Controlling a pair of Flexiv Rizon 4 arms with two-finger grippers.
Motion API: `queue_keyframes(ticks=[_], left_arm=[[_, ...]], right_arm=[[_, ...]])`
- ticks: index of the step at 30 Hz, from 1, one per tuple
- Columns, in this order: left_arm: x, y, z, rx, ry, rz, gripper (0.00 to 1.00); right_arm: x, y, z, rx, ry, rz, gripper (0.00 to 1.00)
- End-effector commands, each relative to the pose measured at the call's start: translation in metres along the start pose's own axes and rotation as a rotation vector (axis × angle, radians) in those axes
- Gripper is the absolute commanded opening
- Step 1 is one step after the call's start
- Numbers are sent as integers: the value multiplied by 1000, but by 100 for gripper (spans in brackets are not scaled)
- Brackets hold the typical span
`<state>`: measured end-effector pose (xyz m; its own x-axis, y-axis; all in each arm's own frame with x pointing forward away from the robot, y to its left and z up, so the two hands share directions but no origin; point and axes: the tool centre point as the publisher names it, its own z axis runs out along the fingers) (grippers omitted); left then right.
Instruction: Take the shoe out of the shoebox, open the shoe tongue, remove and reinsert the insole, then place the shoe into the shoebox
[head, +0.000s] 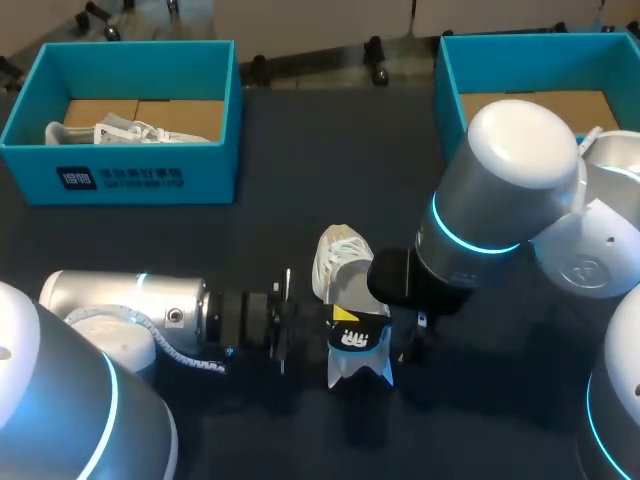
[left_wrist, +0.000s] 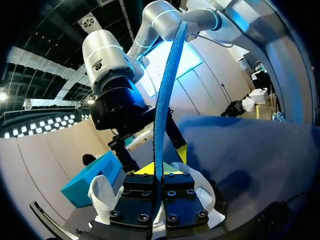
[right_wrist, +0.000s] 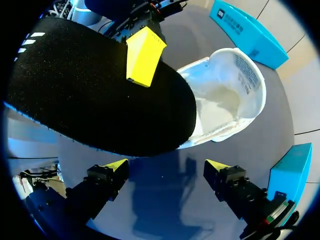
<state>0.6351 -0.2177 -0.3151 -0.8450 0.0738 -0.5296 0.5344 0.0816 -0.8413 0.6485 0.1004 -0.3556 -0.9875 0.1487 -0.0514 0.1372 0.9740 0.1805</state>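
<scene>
While the white shoe is lying on the dark counter between the two arms, the left hand is coming in from the side, and it is clamping the insole tight. Both fingers are pressing together on the insole, with no gap showing between them. From the left wrist the insole is showing edge-on, a thin blue line rising straight up out of the fingers. From the right wrist its broad black face is spreading over one end of the shoe, with a yellow fingertip of the left hand sitting on it. The shoe's mouth is gaping wide, showing its pale inside.

The right hand is hanging just beside the shoe, its fingers spread wide apart and gripping nothing, with bare counter showing between the yellow tips.

At the far left the left shoebox is sitting well apart from the action, with a second white shoe lying inside it. The right shoebox is sitting at the far right, partly hidden behind the right arm.
</scene>
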Motion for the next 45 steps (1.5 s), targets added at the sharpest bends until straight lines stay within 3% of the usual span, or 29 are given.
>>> queue_keyframes(ticks=[1,31,45], left_arm=[[-1,3,5,-7,0,2,0],[-11,39,12,-127,-36,0,0],[-10,39,9,-134,-18,-11,0]], right_arm=[[0,0,1,-1,1,0,100],[0,0,1,-1,1,0,100],[0,0,1,-1,1,0,100]])
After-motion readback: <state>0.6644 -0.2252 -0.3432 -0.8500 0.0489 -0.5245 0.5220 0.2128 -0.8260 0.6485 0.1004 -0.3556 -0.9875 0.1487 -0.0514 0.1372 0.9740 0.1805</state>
